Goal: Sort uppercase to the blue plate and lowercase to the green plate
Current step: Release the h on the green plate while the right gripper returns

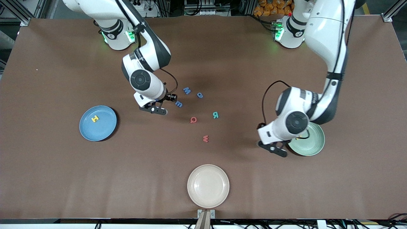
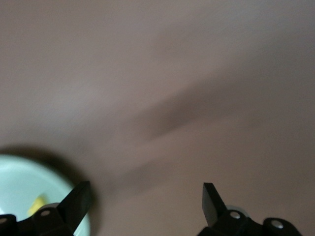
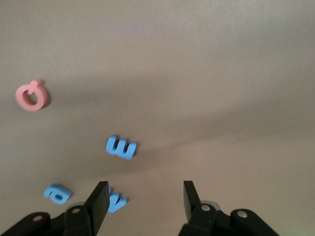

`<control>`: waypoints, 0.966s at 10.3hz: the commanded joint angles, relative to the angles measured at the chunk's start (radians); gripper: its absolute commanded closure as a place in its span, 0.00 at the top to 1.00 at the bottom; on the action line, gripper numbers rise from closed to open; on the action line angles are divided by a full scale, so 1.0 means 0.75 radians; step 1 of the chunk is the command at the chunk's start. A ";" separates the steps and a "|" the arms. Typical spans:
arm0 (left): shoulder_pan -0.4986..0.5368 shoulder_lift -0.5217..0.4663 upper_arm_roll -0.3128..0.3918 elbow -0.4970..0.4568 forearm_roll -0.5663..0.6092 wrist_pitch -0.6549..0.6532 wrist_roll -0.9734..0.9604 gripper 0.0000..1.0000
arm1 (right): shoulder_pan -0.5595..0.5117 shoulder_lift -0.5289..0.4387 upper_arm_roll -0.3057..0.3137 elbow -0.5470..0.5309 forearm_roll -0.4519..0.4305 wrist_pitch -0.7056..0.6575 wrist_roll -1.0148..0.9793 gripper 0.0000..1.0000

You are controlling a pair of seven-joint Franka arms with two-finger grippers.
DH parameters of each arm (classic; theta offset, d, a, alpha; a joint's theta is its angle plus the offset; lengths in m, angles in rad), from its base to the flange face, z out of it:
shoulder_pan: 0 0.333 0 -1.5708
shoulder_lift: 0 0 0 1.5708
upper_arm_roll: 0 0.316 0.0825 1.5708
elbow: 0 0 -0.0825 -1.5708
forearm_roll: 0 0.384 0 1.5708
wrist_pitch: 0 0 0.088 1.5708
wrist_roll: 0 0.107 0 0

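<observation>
My right gripper [image 1: 155, 109] [image 3: 145, 200] hangs open and empty over the table beside the blue lowercase m [image 1: 179, 104] [image 3: 120, 147]. The blue capital M [image 1: 187, 90] [image 3: 115, 200], blue a [image 1: 199, 94] [image 3: 57, 193], red Q [image 1: 193, 120] [image 3: 32, 96], green R [image 1: 215, 115] and red w [image 1: 205, 138] lie loose mid-table. A yellow capital [image 1: 94, 119] lies in the blue plate [image 1: 101, 132]. My left gripper [image 1: 275, 149] [image 2: 146, 201] is open and empty just off the green plate [image 1: 311, 144] [image 2: 19, 179]. A yellow lowercase letter [image 2: 37, 204] lies in that plate.
A beige plate [image 1: 208, 197] stands by the table edge nearest the front camera, midway between the arms. The left arm's wrist covers part of the green plate in the front view.
</observation>
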 commanded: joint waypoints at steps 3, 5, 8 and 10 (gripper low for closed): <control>-0.096 0.084 -0.071 0.038 -0.091 0.342 -0.242 1.00 | 0.110 -0.174 0.021 -0.276 0.031 0.255 0.321 0.69; -0.184 0.120 -0.069 0.074 -0.091 0.450 -0.579 1.00 | 0.138 -0.174 0.049 -0.314 0.025 0.365 0.461 0.69; -0.243 0.211 -0.061 0.183 -0.089 0.521 -0.725 1.00 | 0.171 -0.145 0.050 -0.366 0.019 0.478 0.567 0.69; -0.260 0.245 -0.061 0.191 -0.091 0.603 -0.864 1.00 | 0.206 -0.078 0.050 -0.372 -0.004 0.576 0.669 0.69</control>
